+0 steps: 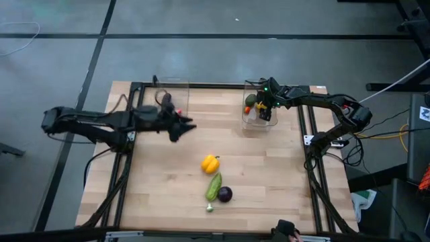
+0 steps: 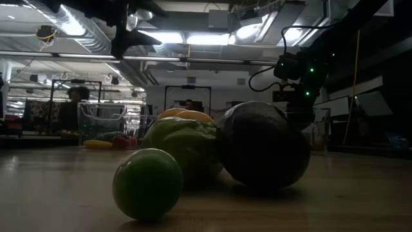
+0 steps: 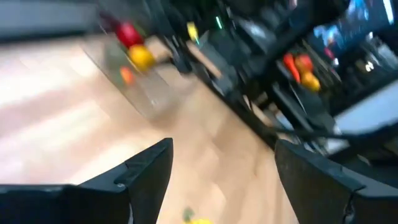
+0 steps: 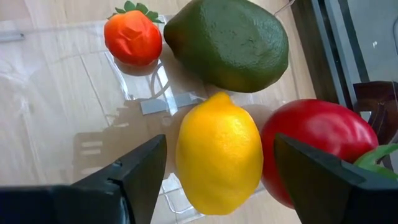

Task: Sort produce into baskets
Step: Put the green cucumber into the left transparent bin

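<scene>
Sorting looks to me a little more than half done. The right pincer [image 4: 214, 180] hangs over the right basket [image 1: 250, 119] with its two fingers spread wide and nothing between them. Directly under it, inside this clear bin, lies a lemon [image 4: 217, 152]. Just beyond the lemon is a green avocado [image 4: 227, 42], to one side of it a red tomato [image 4: 320, 146], and farther off a small red strawberry-like piece [image 4: 132, 37]. So this basket holds several pieces already.

The left pincer [image 1: 185, 126] is also released and empty, its fingers apart. It hovers above the worktop [image 1: 282, 181] between the two bins, just beside the left basket [image 1: 171, 91]. From the low camera I can see this other basket [image 2: 103, 122] far behind, with some yellow and red pieces in it, but I cannot tell exactly which ones.

What is left lies in a small group well in front of both pincers, on the open wood: a yellow pepper [image 1: 210, 163], a cucumber [image 1: 213, 186] touching a purple round piece [image 1: 225, 194], and a small green ball [image 1: 209, 208] at the end of the group. I judge that these four pieces must still be carried to a basket before the job is finished, and the left pincer is nearer to them.
</scene>
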